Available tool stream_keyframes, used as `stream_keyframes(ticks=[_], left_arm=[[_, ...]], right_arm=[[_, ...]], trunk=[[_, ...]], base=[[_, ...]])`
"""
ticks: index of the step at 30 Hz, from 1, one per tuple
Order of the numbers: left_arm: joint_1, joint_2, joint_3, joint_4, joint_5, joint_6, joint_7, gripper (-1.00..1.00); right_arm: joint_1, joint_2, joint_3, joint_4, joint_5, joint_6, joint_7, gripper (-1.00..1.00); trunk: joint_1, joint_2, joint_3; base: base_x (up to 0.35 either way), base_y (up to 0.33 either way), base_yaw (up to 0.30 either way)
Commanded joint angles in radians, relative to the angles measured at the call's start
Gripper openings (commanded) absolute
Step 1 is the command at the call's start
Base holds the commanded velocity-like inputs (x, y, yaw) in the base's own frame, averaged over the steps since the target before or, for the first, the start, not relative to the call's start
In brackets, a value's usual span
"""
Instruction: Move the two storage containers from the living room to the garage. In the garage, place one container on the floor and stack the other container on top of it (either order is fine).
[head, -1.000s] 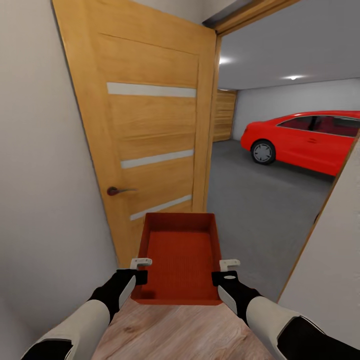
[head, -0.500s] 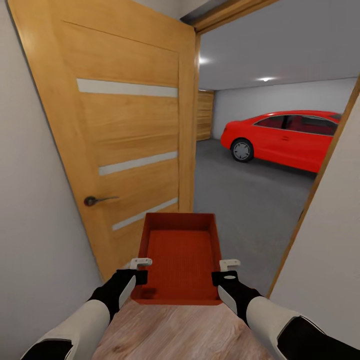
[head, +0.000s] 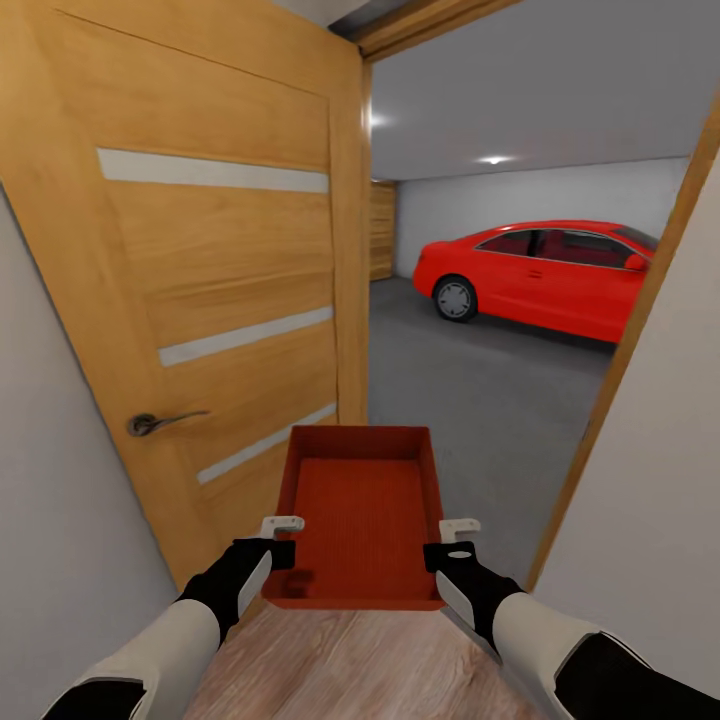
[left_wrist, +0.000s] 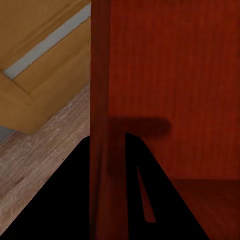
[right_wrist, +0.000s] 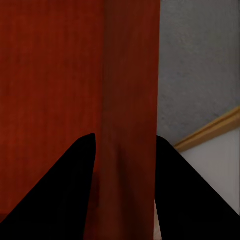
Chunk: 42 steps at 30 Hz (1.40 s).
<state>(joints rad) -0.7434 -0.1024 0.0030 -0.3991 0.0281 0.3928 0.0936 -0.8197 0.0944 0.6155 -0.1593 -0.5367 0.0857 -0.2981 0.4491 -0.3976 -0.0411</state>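
Head view, left to right. A grey-white wall (head: 50, 450) takes the left edge. Next, an orange-wood door (head: 220, 270) stands swung open, with pale slits across it and a dark lever handle (head: 160, 421) low on its face. Past the door's edge lies the garage (head: 540, 120): white walls, dark-grey concrete floor (head: 470, 400), two ceiling lights, and a red car (head: 545, 275) parked well back. A wooden door frame (head: 625, 350) slants along the right, with pale wall beyond it.

In the lower centre, one storage container (head: 362, 515), orange-red and lidless, is carried between both arms at the doorway, above the light wood-plank flooring (head: 370, 665), its far end reaching over the concrete. Its ribbed bottom is visible from above.

The left gripper (head: 280, 540) sits at the container's left long wall near the close end; the right gripper (head: 452, 540) at the matching spot on the right wall.

Left wrist view adds what the head camera cannot resolve: the container wall (left_wrist: 107, 150) runs straight down between the two black fingers (left_wrist: 65, 200), which are clamped on it, one inside the bin and one outside. Door and plank floor show beyond.

Right wrist view gives the same: the rim (right_wrist: 127, 125) is pinched between the dark fingers (right_wrist: 55, 190), with concrete, a strip of wooden trim and white wall on the outer side.
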Motion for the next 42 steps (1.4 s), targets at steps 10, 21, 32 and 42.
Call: stream_keyframes(ticks=[10,21,32,42], left_arm=[[-0.001,0.0,-0.001,-0.003,-0.003,0.006,0.009,-1.0],[-0.001,0.0,-0.001,-0.003,-0.004,0.006,0.01,-1.0],[-0.001,0.0,-0.001,-0.003,-0.004,0.006,0.009,-1.0],[-0.001,0.001,-0.001,-0.001,-0.003,0.006,0.009,-1.0]], right_arm=[[-0.001,-0.001,0.003,-0.003,-0.011,0.008,-0.007,-1.0],[-0.001,-0.001,0.004,-0.003,-0.006,0.008,-0.007,-1.0],[-0.001,0.001,0.004,-0.003,-0.006,0.008,-0.007,-1.0],[-0.001,0.001,0.004,-0.003,-0.006,0.008,-0.007,-1.0]], trunk=[[0.001,-0.002,-0.002],[0.001,-0.002,-0.002],[0.001,-0.002,-0.002],[0.001,-0.002,-0.002]], base=[[0.116,0.097,-0.002],[0.002,0.002,-0.025],[0.0,0.0,-0.231],[0.143,0.043,-0.101]])
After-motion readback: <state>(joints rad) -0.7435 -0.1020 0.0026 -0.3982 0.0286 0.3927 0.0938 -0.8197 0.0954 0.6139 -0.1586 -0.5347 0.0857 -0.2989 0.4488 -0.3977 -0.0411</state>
